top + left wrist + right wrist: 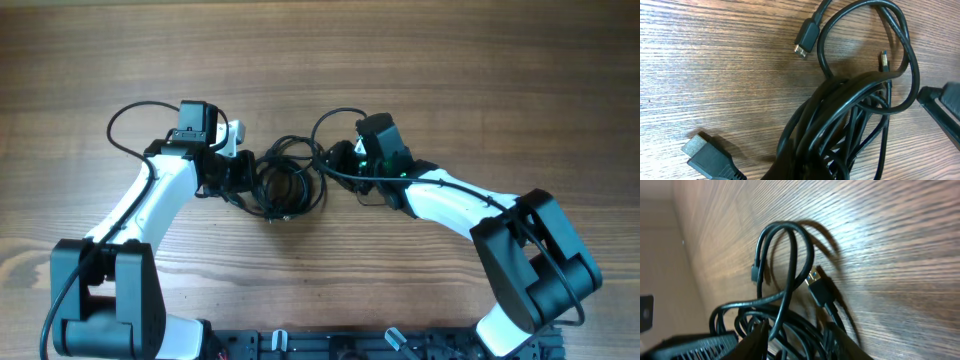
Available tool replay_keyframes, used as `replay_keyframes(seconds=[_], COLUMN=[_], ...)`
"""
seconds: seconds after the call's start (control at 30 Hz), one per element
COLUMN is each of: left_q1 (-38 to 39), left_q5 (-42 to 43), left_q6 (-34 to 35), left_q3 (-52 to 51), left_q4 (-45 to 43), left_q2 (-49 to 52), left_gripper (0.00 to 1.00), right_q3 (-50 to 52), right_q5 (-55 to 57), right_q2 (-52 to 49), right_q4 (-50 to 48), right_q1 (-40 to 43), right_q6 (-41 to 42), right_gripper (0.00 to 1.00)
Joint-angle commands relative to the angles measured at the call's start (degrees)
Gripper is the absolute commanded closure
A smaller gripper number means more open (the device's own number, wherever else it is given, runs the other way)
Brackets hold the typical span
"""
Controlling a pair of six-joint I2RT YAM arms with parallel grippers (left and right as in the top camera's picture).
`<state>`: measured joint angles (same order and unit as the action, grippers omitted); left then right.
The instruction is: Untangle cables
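Left arm: white shell, black joints
Right arm: white shell, green light
Left gripper: black
Wire: black loop

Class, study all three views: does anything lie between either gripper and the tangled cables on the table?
Nothing visible does. The left gripper and the right gripper are both right at the cables, one on each side of the tangle. Around them only the bare wooden table shows.
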<state>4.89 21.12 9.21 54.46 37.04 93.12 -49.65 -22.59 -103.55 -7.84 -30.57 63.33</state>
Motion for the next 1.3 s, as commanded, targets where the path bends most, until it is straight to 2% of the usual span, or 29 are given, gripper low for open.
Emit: replay_keyframes(seconds=[0.0, 0.23, 0.37, 0.43, 0.47, 0.5, 0.63, 0.7, 0.77, 0.83, 0.9, 0.97, 1.03, 1.13, 1.27], left_q1=[1.4, 4.9, 5.1, 5.1, 5.1, 5.1, 5.1, 5.1, 5.1, 5.1, 5.1, 5.1, 5.1, 5.1, 5.1], left_q5=[2.0, 2.0, 2.0, 2.0, 2.0, 2.0, 0.2, -5.6, -14.5, -19.3, -21.0, -21.0, -21.0, -21.0, -21.0], left_q6=[-2.7, -3.0, -3.0, -3.0, -3.0, -3.0, -2.7, 0.7, 7.2, 10.4, 12.3, 12.3, 12.3, 12.3, 12.3], left_q3=[-0.2, -0.2, -0.2, -0.2, -0.2, -0.2, -0.2, -0.2, -0.2, -0.2, -0.2, -0.2, -0.2, -0.2, -0.2], left_q4=[-0.4, -1.2, -1.3, -1.3, -1.3, -1.3, -1.3, -1.3, -0.7, 0.0, 0.3, 0.3, 0.3, 0.3, 0.3], left_q2=[0.5, 0.5, 0.5, 0.5, 0.5, 0.5, 0.5, 0.5, 0.5, 0.5, 0.5, 0.5, 0.5, 0.5, 0.5], left_gripper=[0.96, 0.96, 0.96, 0.96, 0.96, 0.96, 0.96, 0.96, 0.96, 0.96, 0.96, 0.96, 0.96, 0.96, 0.96], right_q3=[-0.2, -0.2, -0.2, -0.2, -0.2, -0.2, -0.2, -0.2, -0.2, -0.2, -0.2, -0.2, -0.2, -0.2, -0.2], right_q5=[2.3, 3.8, 4.8, 4.9, 4.9, 5.0, 4.1, 1.9, -2.3, -8.2, -17.4, -23.1, -27.6, -27.7, -22.4], right_q2=[0.8, 0.7, 0.7, 0.7, 0.7, 0.7, 1.0, 3.0, 6.5, 9.9, 13.8, 15.8, 17.8, 18.3, 18.3], right_q4=[-0.3, -0.3, -0.3, -0.2, -0.1, 0.0, 0.0, -0.1, -0.3, -0.3, -0.3, -0.3, -0.3, 0.0, 5.0], right_q1=[0.0, -1.5, -1.5, -1.5, -1.5, -1.5, -1.0, 0.4, 2.3, 4.4, 7.0, 8.5, 10.6, 12.1, 12.3], right_q6=[4.9, 5.9, 5.9, 5.7, 5.6, 5.2, -1.1, -4.9, -10.4, -16.4, -24.1, -27.4, -28.8, -26.6, -23.6], right_gripper=[0.62, 0.62, 0.66, 0.72, 0.80, 0.95, 0.96, 0.96, 0.96, 0.96, 0.96, 0.96, 0.96, 0.96, 0.96])
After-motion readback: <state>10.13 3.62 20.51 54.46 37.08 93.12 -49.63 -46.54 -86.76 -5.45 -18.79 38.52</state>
